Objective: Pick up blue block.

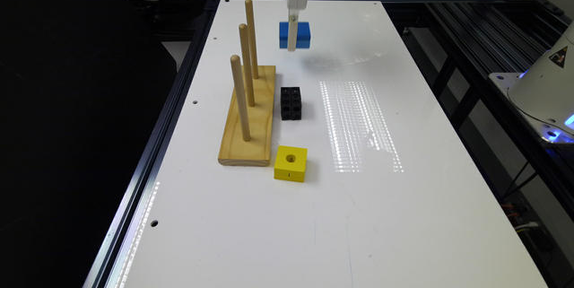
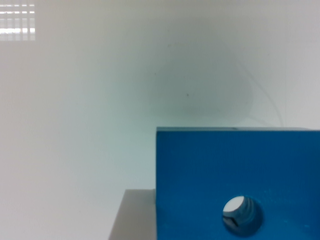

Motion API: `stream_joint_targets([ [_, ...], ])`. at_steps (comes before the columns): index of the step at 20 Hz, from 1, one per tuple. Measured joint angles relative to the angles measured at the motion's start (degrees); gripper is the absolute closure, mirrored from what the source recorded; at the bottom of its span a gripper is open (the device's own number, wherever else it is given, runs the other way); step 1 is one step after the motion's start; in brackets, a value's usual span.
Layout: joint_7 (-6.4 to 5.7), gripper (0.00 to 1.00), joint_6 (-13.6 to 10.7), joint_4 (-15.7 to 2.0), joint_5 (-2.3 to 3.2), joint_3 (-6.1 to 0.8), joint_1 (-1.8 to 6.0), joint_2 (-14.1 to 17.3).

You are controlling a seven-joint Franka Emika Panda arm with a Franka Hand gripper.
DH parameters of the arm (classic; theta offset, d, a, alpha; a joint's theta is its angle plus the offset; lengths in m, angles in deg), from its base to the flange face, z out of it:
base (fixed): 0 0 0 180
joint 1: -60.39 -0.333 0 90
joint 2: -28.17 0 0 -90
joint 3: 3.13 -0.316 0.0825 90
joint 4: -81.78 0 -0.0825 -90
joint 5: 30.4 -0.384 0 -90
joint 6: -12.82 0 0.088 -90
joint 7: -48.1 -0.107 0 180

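The blue block [image 1: 303, 33] hangs above the far part of the white table [image 1: 287, 216], clear of its surface, with a faint shadow on the table beneath it. My gripper [image 1: 292, 40] comes down from above and is shut on the block. In the wrist view the blue block [image 2: 225, 165] is very close, its round hole showing, and one grey finger [image 2: 132, 217] lies against its side.
A wooden base with three upright pegs [image 1: 249, 113] stands at the exterior view's left of the block. A black studded cube [image 1: 291, 103] and a yellow block with a hole [image 1: 291, 163] lie beside the base. The arm's base [image 1: 545, 90] is at the exterior view's right edge.
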Motion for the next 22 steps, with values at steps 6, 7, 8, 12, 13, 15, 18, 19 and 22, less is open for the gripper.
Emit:
stream_joint_targets([
  [6,-0.04,1.00,-3.6,0.00,-0.02,-0.06,0.00,-3.9],
  [7,-0.04,1.00,-4.1,0.01,-0.02,-0.07,0.00,-4.4],
  [8,-0.05,1.00,-4.4,0.02,-0.02,-0.08,0.00,-4.7],
  [12,-0.05,1.00,-4.6,0.04,-0.02,-0.09,0.00,-4.9],
  [13,-0.05,1.00,-4.6,0.02,-0.02,-0.09,0.00,-5.0],
  [15,-0.06,1.00,-5.1,-0.07,-0.02,-0.10,0.00,-5.7],
  [18,-0.08,1.00,-7.0,-0.08,-0.04,-0.13,0.00,-7.9],
  [19,-0.09,1.00,-7.9,-0.07,-0.05,-0.15,0.00,-8.7],
  [22,-0.10,1.00,-8.8,-0.05,-0.05,-0.17,0.00,-9.6],
])
